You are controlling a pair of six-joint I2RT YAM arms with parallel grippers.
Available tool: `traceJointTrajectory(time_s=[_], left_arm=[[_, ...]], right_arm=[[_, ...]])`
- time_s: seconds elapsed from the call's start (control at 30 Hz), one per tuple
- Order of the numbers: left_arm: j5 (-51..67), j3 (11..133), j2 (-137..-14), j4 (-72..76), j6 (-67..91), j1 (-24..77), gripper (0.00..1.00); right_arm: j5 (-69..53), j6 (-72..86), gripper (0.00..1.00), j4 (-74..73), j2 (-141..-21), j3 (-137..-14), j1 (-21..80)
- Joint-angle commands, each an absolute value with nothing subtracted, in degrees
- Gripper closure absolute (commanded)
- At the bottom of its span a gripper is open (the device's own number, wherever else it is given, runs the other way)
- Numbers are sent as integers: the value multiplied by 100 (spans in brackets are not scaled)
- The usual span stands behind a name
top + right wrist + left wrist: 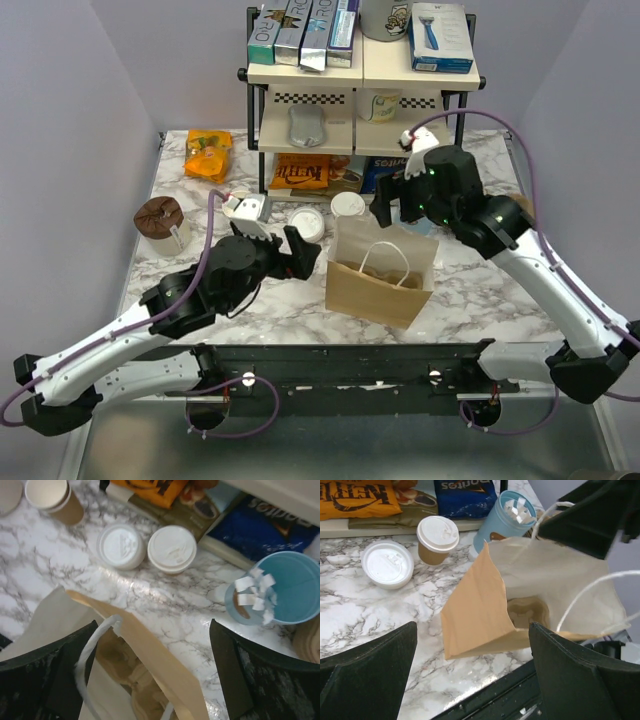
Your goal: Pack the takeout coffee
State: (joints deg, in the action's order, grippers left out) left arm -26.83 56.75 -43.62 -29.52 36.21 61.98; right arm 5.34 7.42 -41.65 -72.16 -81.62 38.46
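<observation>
The takeout coffee (348, 205), a small tan paper cup with a white lid, stands on the marble behind the brown paper bag (380, 275). It also shows in the left wrist view as the coffee (437, 537) and in the right wrist view as the coffee (172, 549). The bag (520, 600) stands open-topped, white string handles up. My right gripper (392, 205) hangs open over the bag's back rim (150, 660), with the rim and one handle between its fingers (50, 685). My left gripper (300, 250) is open just left of the bag and holds nothing.
A small white lidded tub stands beside the coffee. A light-blue cup (280, 587) with paper strips stands to the right, and a lidless tan cup (50, 497) to the far left. A shelf rack (360, 90) with boxes and snack bags lines the back. An orange packet (208, 155) lies at the back left.
</observation>
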Motion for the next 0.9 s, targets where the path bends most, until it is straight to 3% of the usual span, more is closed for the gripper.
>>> traceJointTrajectory(time_s=[0.0,0.23,0.5,0.6,0.73,0.87], left_arm=[[-2787,6107,-4938,-2672,3524,5733,1],[-1065,6811,-6281,-2654,3481,4659,1],[290,6830,-6741,-2522,3085,4614,1],[141,6706,-6733,-2636,3111,4605,1],[44,6768,-6864,-3014,3015,4623,1],[-323,6811,-7004,-3295,2944,4746,4]], right_arm=[[1939,1528,0,-4884,-6769,-8534,3841],[2303,2845,0,-6020,-5855,-7656,3841],[1433,3111,2,-6406,-5782,-7190,3841],[1581,3164,13,-6766,-5906,-7207,3841],[1477,3164,37,-6987,-5924,-7277,3841],[1257,3076,41,-7128,-5959,-7225,3841]])
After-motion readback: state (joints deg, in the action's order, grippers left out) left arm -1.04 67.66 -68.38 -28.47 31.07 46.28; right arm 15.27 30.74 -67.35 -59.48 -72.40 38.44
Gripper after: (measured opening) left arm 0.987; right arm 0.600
